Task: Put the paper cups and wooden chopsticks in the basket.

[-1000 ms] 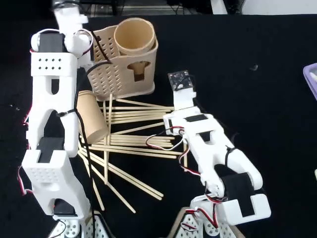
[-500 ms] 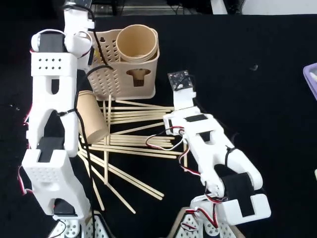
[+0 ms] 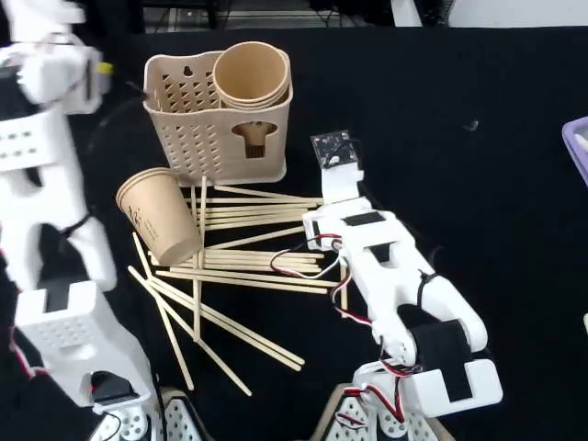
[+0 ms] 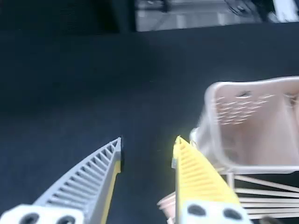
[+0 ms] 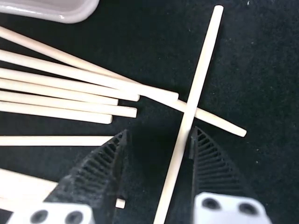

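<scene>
Our right gripper (image 5: 159, 133) is spread open around one wooden chopstick (image 5: 196, 79) lying midway across the table (image 3: 478, 230). It looks light, stiff and slick, so we judge its middle the best pinch. Our left gripper (image 4: 148, 140) hangs open and empty beside the basket (image 3: 211, 147) by the far edge. The fallen paper cup (image 3: 161, 216) would crush easily.

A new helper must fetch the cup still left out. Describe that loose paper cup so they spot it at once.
Find the perforated beige basket on the black table. Near its left corner, on the arms' side, a paper cup lies across the ends of the scattered wooden chopsticks. Unlike the stacked cups standing inside the basket, it is alone and tipped on its side.
</scene>
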Robot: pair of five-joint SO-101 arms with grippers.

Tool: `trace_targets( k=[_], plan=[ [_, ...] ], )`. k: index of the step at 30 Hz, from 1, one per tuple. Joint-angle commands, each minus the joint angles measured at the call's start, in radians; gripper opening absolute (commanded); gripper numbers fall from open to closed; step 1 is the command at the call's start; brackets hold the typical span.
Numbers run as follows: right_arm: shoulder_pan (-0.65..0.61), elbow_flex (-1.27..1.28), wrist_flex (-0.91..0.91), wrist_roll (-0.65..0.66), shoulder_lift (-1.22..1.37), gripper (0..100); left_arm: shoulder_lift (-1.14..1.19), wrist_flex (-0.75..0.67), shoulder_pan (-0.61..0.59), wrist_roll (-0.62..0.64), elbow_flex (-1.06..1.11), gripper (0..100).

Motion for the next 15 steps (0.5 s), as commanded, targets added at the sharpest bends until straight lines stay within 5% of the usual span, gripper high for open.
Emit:
trace_targets(
  k=[1,8,15],
  plan=[
    [0.018,-0.070,-0.012,0.000,0.005,19.8,-0.034,0.055,-0.130,-0.005,-0.005,18],
    [0.018,-0.070,-0.012,0.000,0.005,19.8,0.123,0.031,-0.153,-0.031,0.309,18],
    [0.018,-0.070,-0.012,0.000,0.005,19.8,0.293,-0.052,-0.087,-0.032,0.343,18]
  ],
)
